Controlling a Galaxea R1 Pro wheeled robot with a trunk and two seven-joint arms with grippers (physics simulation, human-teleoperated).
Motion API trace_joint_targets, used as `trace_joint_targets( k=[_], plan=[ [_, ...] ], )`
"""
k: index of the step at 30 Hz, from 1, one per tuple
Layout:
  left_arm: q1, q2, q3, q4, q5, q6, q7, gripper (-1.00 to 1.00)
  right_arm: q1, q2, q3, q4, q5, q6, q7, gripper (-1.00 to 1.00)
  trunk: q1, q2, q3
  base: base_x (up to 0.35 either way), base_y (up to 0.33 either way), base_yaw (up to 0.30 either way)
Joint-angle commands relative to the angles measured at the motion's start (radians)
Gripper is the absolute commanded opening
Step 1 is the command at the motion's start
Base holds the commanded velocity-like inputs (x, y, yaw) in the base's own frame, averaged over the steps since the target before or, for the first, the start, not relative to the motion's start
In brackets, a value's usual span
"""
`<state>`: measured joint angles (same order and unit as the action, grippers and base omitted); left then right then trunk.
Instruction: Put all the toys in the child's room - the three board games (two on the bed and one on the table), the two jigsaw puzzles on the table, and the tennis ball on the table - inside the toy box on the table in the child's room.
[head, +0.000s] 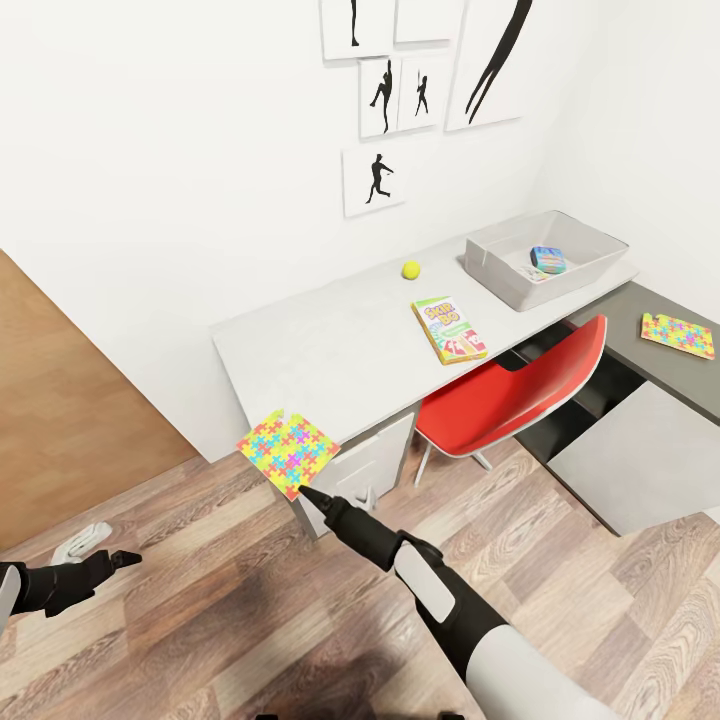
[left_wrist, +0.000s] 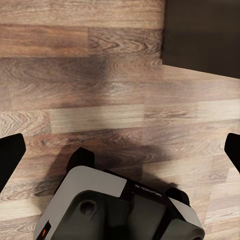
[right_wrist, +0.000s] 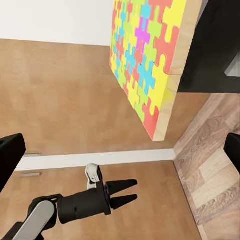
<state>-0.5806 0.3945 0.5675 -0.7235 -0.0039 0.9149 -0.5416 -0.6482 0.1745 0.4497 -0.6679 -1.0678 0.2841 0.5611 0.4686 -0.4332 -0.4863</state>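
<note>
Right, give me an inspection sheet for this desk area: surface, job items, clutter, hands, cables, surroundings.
Surface: L-shaped desk, pale grey top with a lower dark-grey wing.
Job items: toy box at the desk's far end, blue board game inside it; Skip-Bo box and tennis ball on the top; one jigsaw puzzle overhanging the near corner, another jigsaw on the dark wing.
Clutter: nothing seen.
Hands: right hand just under the near jigsaw's edge, open, not gripping it; left hand low over the floor, fingers close together, holding nothing.
Cables: nothing seen.
Surroundings: red chair tucked at the desk, wood floor, silhouette prints on the white wall.
</note>
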Motion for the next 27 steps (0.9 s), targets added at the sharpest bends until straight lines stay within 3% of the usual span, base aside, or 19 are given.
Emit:
trace_joint_targets(
  k=[1, 13, 27],
  plan=[
    [-0.001, 0.0, 0.003, -0.001, -0.001, 0.007, -0.004, 1.0, -0.001, 0.0, 0.0, 0.002, -0.01, 0.006, 0.003, 1.0, 0.0, -0.002, -0.001, 0.0, 0.0, 0.0],
    [-0.001, -0.002, 0.003, 0.0, -0.001, 0.007, -0.003, 1.0, -0.001, 0.0, -0.001, 0.003, -0.008, -0.002, 0.12, 1.0, 0.0, -0.002, -0.001, 0.0, 0.0, 0.0],
    [-0.001, -0.008, 0.003, 0.0, -0.001, 0.005, -0.004, 1.0, -0.001, -0.008, -0.002, 0.003, -0.008, -0.002, 0.136, 1.0, 0.0, -0.002, -0.001, 0.0, 0.0, 0.0]
  ],
)
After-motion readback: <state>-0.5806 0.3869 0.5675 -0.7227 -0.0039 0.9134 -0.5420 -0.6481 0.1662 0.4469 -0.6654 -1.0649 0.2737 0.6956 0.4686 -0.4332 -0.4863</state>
